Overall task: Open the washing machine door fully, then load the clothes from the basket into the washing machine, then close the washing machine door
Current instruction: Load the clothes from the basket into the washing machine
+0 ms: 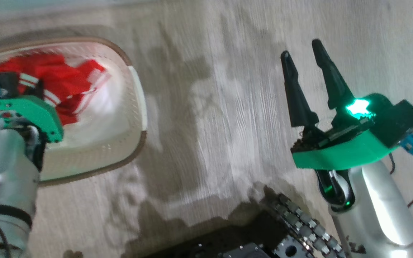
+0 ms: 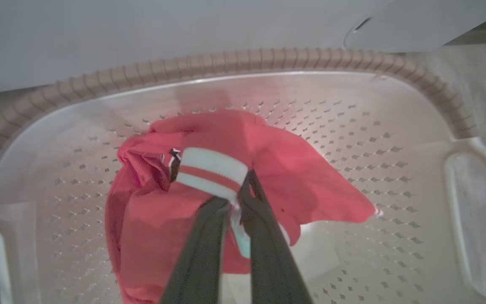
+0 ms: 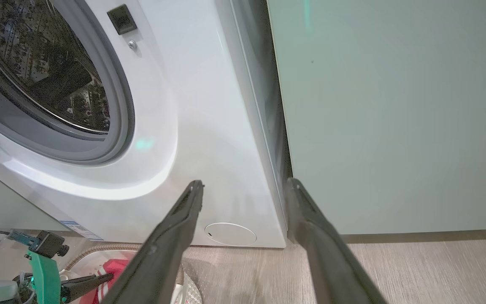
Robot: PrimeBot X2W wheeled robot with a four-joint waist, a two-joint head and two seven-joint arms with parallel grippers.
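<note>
Grasp stage: left pincer (image 2: 238, 192) closed on the white-striped band of the clothes (image 2: 293, 177), lying in the basket (image 2: 352, 122); right pincer (image 3: 245, 183) wide and empty before the washing machine (image 3: 209, 126). Lifting straight up should let trailing fabric clear the basket.

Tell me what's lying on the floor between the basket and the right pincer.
Nothing: in the head view, that stretch between the basket and the right pincer is bare pale wood-look floor, crossed by shadows.
</note>
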